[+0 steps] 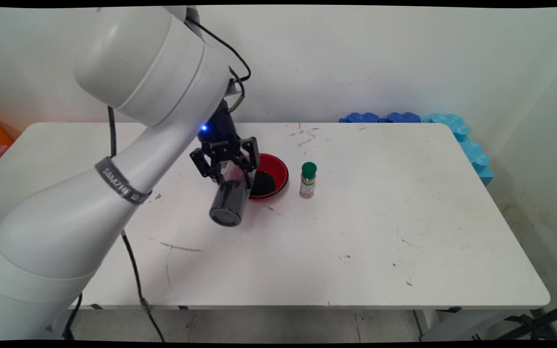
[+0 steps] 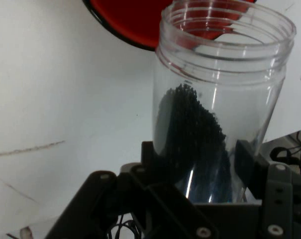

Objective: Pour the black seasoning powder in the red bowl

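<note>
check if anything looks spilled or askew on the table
No spill shows. The clear jar of black granules is askew only because the gripper holds it tilted, its open mouth toward the red bowl, which holds a dark heap. The green-capped spice bottle stands upright. The table is scuffed.

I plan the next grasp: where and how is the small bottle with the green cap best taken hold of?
Probably on the body of the spice bottle, just under its green cap, from above with the fingers closing across it. It stands upright and apart from the red bowl, and its right side is open. The gripper now holds the clear jar.
</note>
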Robot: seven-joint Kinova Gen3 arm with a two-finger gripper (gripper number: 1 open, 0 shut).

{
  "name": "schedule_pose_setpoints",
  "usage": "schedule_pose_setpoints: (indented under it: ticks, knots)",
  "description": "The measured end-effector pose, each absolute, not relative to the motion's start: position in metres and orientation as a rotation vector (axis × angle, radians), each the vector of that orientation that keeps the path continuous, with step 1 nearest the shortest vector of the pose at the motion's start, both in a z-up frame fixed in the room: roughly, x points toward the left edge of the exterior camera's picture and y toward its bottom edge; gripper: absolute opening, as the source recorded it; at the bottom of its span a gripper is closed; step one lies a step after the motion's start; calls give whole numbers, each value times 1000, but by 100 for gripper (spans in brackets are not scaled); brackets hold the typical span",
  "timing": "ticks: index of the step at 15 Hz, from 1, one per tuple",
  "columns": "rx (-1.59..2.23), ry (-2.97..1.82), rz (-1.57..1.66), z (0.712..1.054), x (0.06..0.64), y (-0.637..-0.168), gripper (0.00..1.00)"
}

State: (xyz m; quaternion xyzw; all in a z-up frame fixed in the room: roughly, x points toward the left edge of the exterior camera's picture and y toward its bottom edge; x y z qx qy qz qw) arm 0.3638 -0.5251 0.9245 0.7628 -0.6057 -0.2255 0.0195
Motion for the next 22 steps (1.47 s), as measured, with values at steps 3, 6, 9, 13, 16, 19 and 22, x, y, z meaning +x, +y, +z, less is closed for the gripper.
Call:
schedule_pose_setpoints:
  ticks: [3, 6, 9, 13, 16, 19, 22]
  knots:
    - [2394, -1868, -710, 923, 359, -529, 0]
    - [2424, -1855, -719, 921, 353, -534, 0]
    - [2451, -1843, -727, 919, 350, -539, 0]
    - [2489, -1831, -736, 917, 346, -544, 0]
    - [2516, -1823, -744, 916, 345, -547, 0]
    - [2541, -1816, -754, 915, 343, -549, 0]
    - [2563, -1810, -764, 915, 341, -550, 0]
